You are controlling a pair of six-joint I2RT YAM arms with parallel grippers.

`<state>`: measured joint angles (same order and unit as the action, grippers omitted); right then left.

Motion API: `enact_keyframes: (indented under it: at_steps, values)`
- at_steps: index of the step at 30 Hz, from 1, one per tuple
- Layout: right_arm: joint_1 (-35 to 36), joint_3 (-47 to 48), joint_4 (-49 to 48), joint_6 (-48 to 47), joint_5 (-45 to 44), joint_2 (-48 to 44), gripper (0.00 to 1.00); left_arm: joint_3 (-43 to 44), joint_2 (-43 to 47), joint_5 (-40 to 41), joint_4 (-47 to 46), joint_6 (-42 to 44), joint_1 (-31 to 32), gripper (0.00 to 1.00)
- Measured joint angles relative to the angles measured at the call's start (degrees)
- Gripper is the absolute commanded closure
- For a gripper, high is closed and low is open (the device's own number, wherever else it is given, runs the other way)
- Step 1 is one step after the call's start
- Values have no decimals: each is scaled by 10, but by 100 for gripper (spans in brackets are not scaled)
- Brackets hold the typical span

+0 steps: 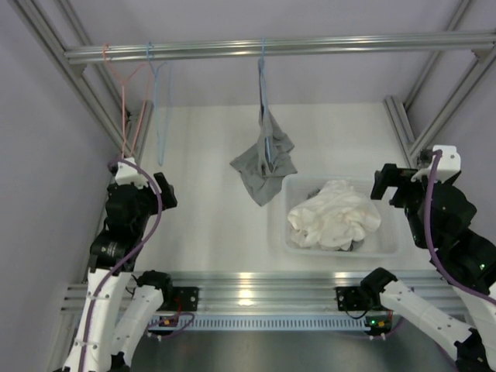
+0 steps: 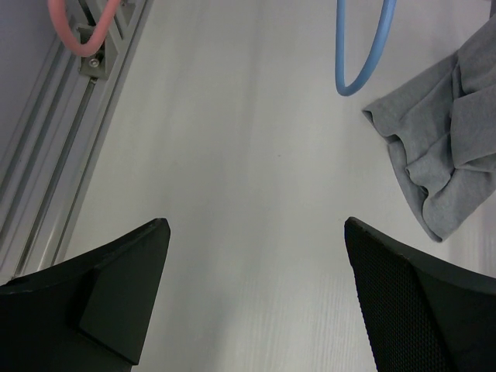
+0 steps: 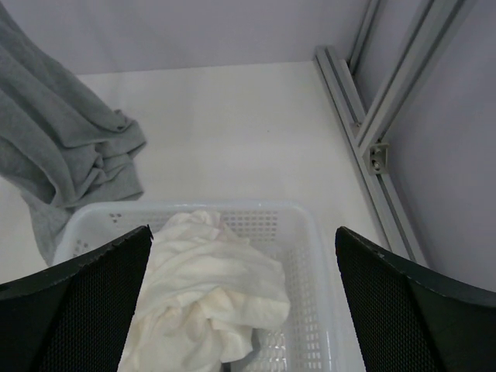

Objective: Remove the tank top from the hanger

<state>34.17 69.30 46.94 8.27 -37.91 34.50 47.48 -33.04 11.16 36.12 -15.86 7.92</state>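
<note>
A grey tank top hangs bunched on the lower part of a blue hanger hooked on the overhead rail at mid-table. It also shows at the right edge of the left wrist view as the tank top and at the left of the right wrist view as the tank top. My left gripper is open over bare table, well left of the top. My right gripper is open above the basket's right end, holding nothing.
A white perforated basket right of the tank top holds a crumpled white garment. An empty pink hanger and an empty blue hanger hang at the rail's left. Aluminium frame posts flank both sides.
</note>
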Motion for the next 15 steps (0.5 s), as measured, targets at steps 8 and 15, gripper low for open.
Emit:
enact_keyframes:
  at_steps: [8, 15]
  values:
    - [0, -53, 39, -11, -33, -58, 1, 4, -6, -5, 0, 8, 0, 1]
    - [0, -70, 57, -10, -37, -100, 1, 1, -12, -29, 0, 5, 0, 1]
